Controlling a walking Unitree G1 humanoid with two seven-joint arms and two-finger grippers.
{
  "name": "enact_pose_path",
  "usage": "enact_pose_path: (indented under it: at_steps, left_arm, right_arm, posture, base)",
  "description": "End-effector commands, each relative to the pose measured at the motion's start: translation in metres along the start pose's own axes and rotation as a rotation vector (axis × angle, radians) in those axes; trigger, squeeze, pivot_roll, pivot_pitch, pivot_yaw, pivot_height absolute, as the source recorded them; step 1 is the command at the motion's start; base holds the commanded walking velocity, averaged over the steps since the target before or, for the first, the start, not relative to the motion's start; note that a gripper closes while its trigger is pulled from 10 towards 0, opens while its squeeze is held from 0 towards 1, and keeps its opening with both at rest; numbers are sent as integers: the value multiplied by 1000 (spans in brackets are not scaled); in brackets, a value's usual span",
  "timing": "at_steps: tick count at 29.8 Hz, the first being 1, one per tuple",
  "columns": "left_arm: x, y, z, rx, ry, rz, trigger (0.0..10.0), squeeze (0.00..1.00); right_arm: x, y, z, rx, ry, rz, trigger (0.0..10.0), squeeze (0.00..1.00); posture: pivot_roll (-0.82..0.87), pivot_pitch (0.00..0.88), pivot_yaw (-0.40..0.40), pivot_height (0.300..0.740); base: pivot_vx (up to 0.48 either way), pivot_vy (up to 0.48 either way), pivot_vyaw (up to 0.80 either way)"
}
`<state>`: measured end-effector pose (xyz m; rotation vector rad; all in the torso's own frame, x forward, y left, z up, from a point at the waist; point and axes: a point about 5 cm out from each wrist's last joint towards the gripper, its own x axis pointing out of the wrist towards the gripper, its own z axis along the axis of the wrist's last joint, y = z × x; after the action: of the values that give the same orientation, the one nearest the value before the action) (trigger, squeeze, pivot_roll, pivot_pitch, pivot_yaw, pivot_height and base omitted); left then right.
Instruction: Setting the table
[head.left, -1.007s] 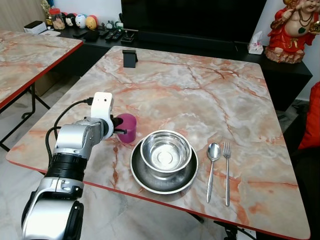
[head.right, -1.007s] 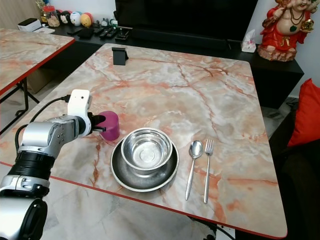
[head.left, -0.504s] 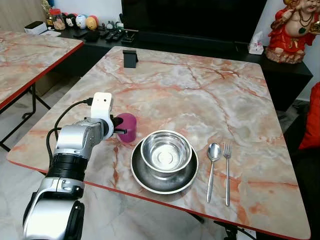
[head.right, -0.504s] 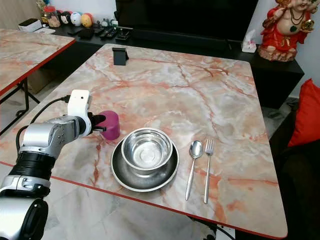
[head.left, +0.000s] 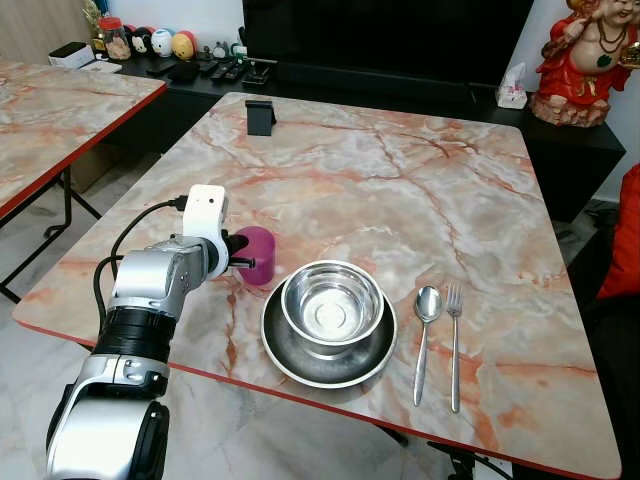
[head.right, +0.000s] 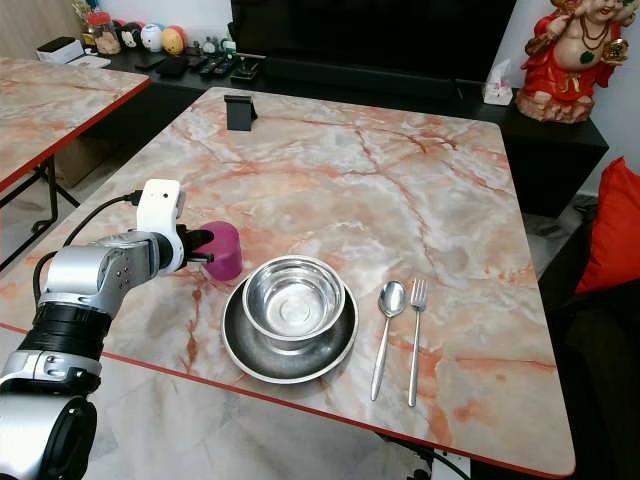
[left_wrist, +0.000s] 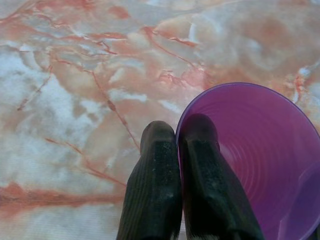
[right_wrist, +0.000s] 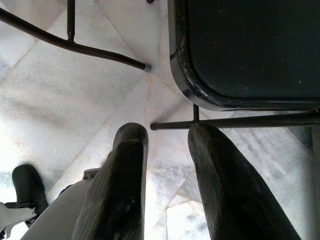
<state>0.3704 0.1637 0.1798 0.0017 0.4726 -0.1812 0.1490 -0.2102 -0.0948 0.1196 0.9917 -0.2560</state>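
Note:
A purple cup (head.left: 256, 254) stands upright on the marble table (head.left: 400, 190), just left of a steel bowl (head.left: 332, 305) that sits in a steel plate (head.left: 290, 350). My left gripper (head.left: 238, 262) is shut on the cup's near rim. In the left wrist view one finger (left_wrist: 200, 165) is inside the cup (left_wrist: 260, 160) and the other (left_wrist: 155, 170) outside, pinching the wall. A spoon (head.left: 425, 330) and a fork (head.left: 454, 340) lie side by side right of the plate. My right gripper (right_wrist: 167, 137) hangs open over the floor.
A small black stand (head.left: 260, 116) sits at the table's far left edge. A second marble table (head.left: 60, 110) is to the left. A red statue (head.left: 585, 60) and a tissue box (head.left: 512, 88) stand on the dark cabinet behind. A black chair seat (right_wrist: 250, 50) is near the right gripper.

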Motion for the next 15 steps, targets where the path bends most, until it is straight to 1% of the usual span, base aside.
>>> enact_pose_path:
  at_steps: [1,2,3,5,9,11,12,13,14,15]
  left_arm:
    - [1,-3,2,4,1,-4,10000,784]
    - [1,-4,2,4,-1,-5,10000,835]
    - [1,-4,2,4,-2,-5,10000,835]
    - [1,-4,2,4,-3,-4,10000,800]
    - [1,-3,3,3,-7,-2,10000,796]
    - [1,-3,4,3,-11,1,10000,753]
    - [1,-3,4,2,-13,3,10000,753]
    - [0,-3,5,2,-19,2,10000,82]
    - [0,-4,6,2,-24,1,10000,0]
    - [0,-4,8,1,-36,0,10000,0]
  right_arm:
    - [0,0,-3,2,7,-4,10000,0]
    - [-1,0,-3,2,7,-5,10000,0]
    - [-1,0,-3,2,7,-5,10000,0]
    - [-1,0,-3,2,7,-4,10000,0]
    - [-1,0,-3,1,8,-3,10000,0]
    - [-1,0,-3,1,8,-3,10000,0]
    - [-1,0,-3,1,8,-3,10000,0]
    - [-1,0,-3,1,8,-3,10000,0]
    - [-1,0,-3,1,8,-3,10000,0]
    - [-1,0,-3,1,8,-3,10000,0]
  posture:
    - [25,0,-23,740]
    - [25,0,-23,740]
    - [25,0,-23,740]
    - [25,0,-23,740]
    - [25,0,-23,740]
    - [25,0,-23,740]
    - [25,0,-23,740]
    - [25,0,-23,740]
    - [25,0,-25,740]
    - [25,0,-25,740]
  base:
    - [0,0,0]
    - [0,0,0]
    - [0,0,0]
    - [0,0,0]
    - [0,0,0]
    - [0,0,0]
    - [0,0,0]
    - [0,0,0]
    - [0,0,0]
    - [0,0,0]
